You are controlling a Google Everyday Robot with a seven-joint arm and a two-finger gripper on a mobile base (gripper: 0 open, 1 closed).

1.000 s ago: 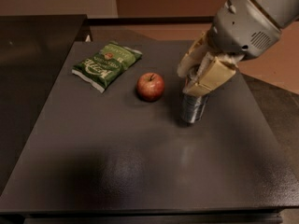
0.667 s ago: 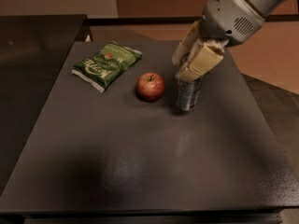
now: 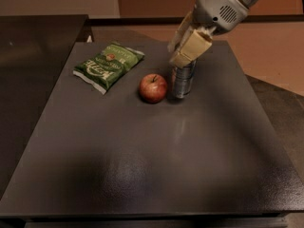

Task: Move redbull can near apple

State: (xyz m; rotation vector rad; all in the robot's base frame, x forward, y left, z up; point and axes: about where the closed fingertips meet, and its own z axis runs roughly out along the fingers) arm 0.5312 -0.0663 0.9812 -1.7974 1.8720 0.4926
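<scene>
Item: redbull can [image 3: 183, 81], a slim, tall metal drink can, silvery-grey with dark bands.
Position: upright on the surface [image 3: 156, 165], just right of the apple [image 3: 153, 88], with a thin gap at most between them.
Apple: small, round and red with a short stem. It rests left of the can and is not touched by the gripper.
Gripper: the gripper [image 3: 180, 56] is above and right of the apple, set over the top of the can with its pale pads covering the rim.
Grip state: cannot tell whether it is clamped on the can or clear of it.
Chip bag: the green chip bag [image 3: 108, 65] lies flat up and left of the apple, well clear of the can.
Weight: judged light, and if empty, very light.
Stiffness: the thin wall is likely to dent under a hard squeeze, while the rim end is stiffer.
Surface feel: smooth metal that is probably slippery, so a loose hold may slide.
Stability: the tall shape and narrow base would make it tip easily if nudged sideways.
Best hold: across the upper body just below the rim, with moderate pressure and the can kept upright.
Task standing: the can appears to sit close to the apple already.
</scene>
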